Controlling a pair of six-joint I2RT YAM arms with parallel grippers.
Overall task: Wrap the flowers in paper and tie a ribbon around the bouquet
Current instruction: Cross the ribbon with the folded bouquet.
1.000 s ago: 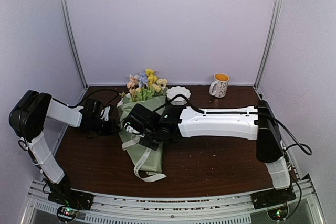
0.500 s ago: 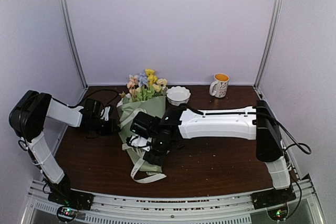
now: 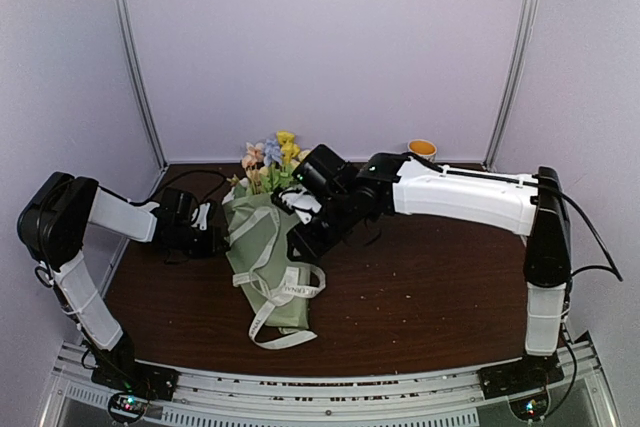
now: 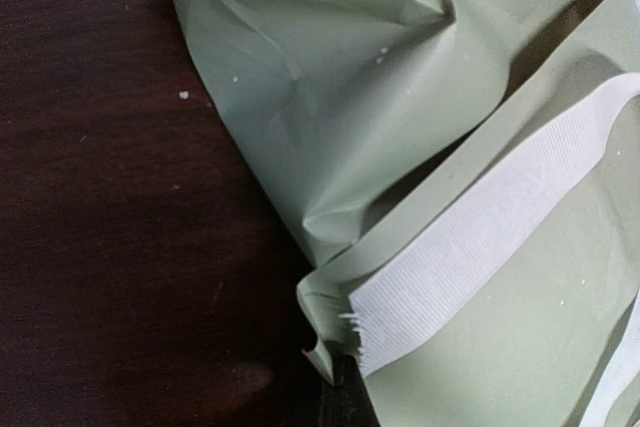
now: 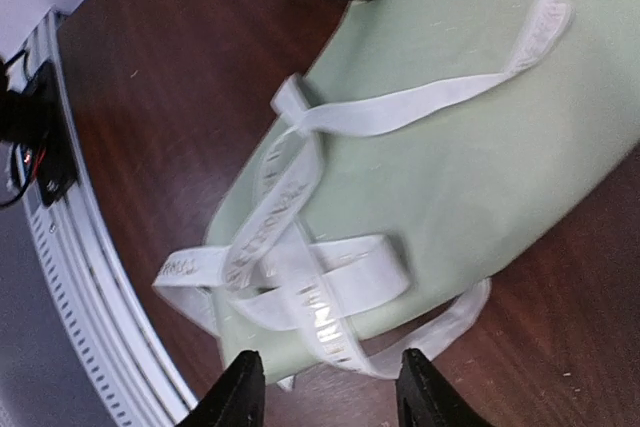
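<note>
I see the bouquet (image 3: 262,247) lying left of centre on the table (image 3: 420,307), flowers (image 3: 272,157) at 12 o'clock, ribbon (image 3: 288,289) looped loosely over it toward 6. Right gripper (image 5: 325,392) hovers at its 3 o'clock, jaws apart, empty. Left gripper (image 3: 210,232) at its 9, jaws closed, can't tell on what.

ribbon print: pale capital letters are running along the tails of the ribbon (image 5: 268,219) in the right wrist view, but they are blurring too much to spell out
ribbon from above: dark marks are showing on one loop, too small to read
readable text: nothing is reading clearly anywhere
</note>
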